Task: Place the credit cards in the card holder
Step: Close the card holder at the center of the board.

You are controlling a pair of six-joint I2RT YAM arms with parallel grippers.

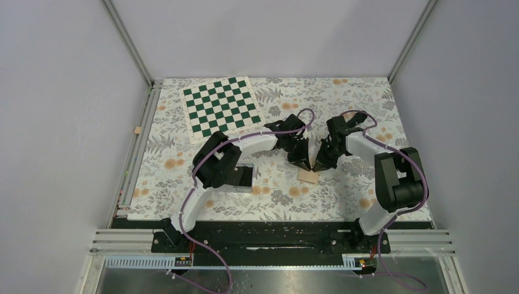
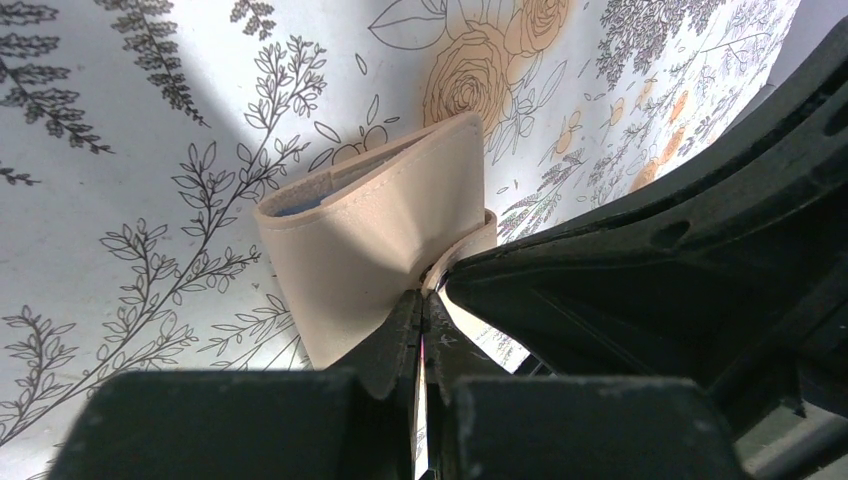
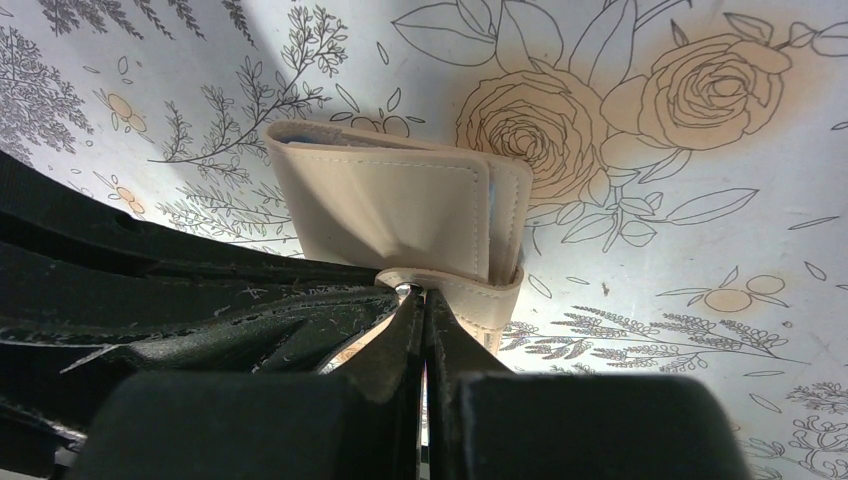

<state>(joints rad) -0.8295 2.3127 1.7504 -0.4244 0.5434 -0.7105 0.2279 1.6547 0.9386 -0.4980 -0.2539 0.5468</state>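
Floral-print table cover (image 1: 343, 98), grey walls around it; green chequered mat (image 1: 221, 111) at the far left. Item: card holder (image 2: 370, 240), tan, folded shut, lying flat at mid-table between the two arms, closing strap (image 3: 470, 295) curling off its far edge. Left gripper (image 2: 421, 305): jaws pressed together, tips touching the holder's fold. Right gripper (image 3: 418, 300): jaws pressed together, tips against the strap; whether any of it is nipped cannot be told. Handling, by judgement: light, soft, pliable, smooth enough to skid on the cloth. Best hold: the strap or a single leaf's stitched edge, the other claw pinning the body.
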